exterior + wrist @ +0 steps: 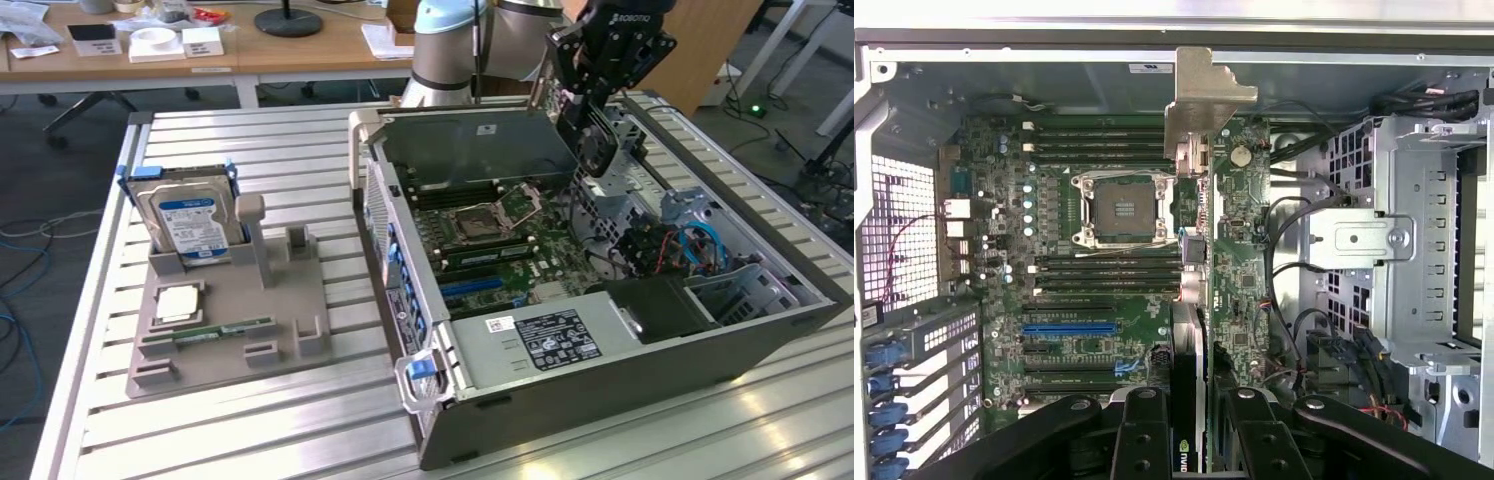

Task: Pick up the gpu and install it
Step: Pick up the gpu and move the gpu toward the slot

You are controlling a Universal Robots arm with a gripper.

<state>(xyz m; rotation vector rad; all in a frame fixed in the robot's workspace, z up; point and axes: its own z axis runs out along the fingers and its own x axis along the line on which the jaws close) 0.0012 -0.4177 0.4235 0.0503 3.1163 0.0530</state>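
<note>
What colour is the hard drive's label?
The hard drive's label is blue, best seen in the exterior view.

The gpu (591, 140) hangs upright above the open computer case (silver bracket at 1 end).

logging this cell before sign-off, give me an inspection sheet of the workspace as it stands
surface: ribbed aluminium table, carrying an open grey computer case and a grey parts holder
job's things: thin gpu card with black round fan and silver bracket, held over the open case
clutter: blue-labelled hard drive standing in the holder; small green memory stick lying in it
grippers: black gripper shut on the gpu card
cables: blue cables inside the case
surroundings: wooden desk behind the table
</note>
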